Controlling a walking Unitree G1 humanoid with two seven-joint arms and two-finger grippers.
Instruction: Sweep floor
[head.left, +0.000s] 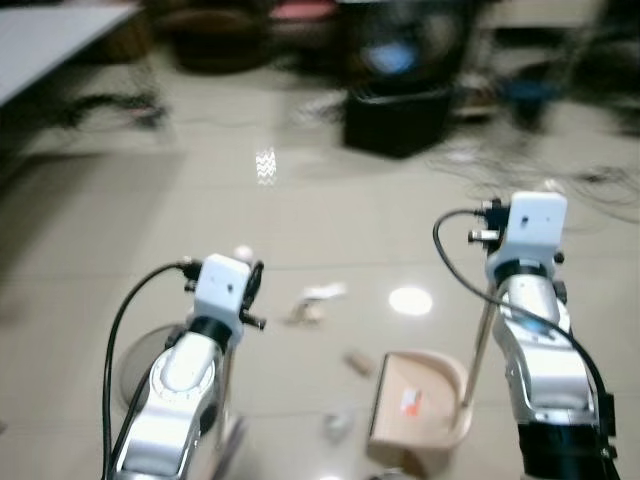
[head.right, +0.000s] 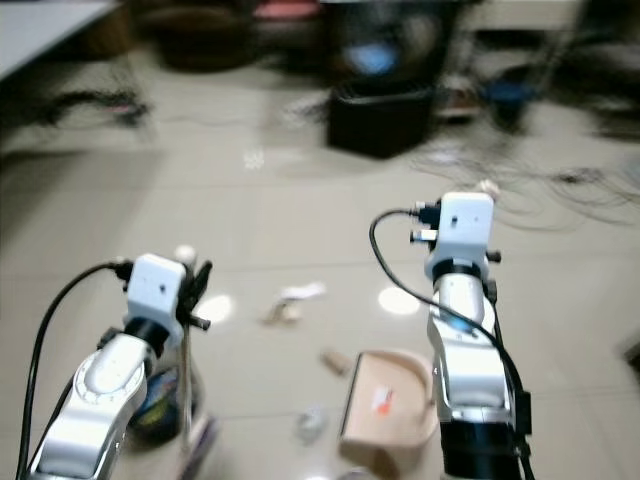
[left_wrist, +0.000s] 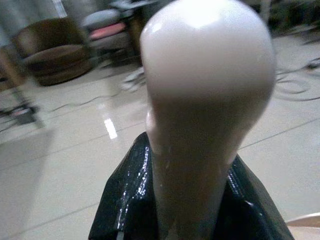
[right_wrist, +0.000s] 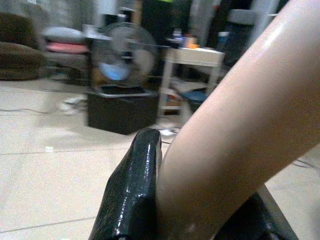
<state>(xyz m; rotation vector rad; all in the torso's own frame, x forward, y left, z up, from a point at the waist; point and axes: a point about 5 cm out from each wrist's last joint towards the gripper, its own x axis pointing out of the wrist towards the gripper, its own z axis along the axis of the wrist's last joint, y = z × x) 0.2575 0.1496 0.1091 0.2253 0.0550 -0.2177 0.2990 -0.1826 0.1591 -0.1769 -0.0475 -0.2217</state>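
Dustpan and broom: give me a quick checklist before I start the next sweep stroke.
1. Left hand shut on the broom handle: ok.
2. Right hand shut on the dustpan handle: ok.
3. Dustpan held just above the floor, mouth toward the debris: not ok, not down yet.
4. Scraps to collect: crumpled paper, small piece and another lie loose left of the pan: not ok, still unswept.
5. Broom head position: cannot tell, blurred.
6. Cables on the floor ahead, clear of the sweep area: ok.

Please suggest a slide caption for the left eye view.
Each arm holds a handle over a beige dustpan held just above the tiled floor, paper scraps scattered ahead of it.
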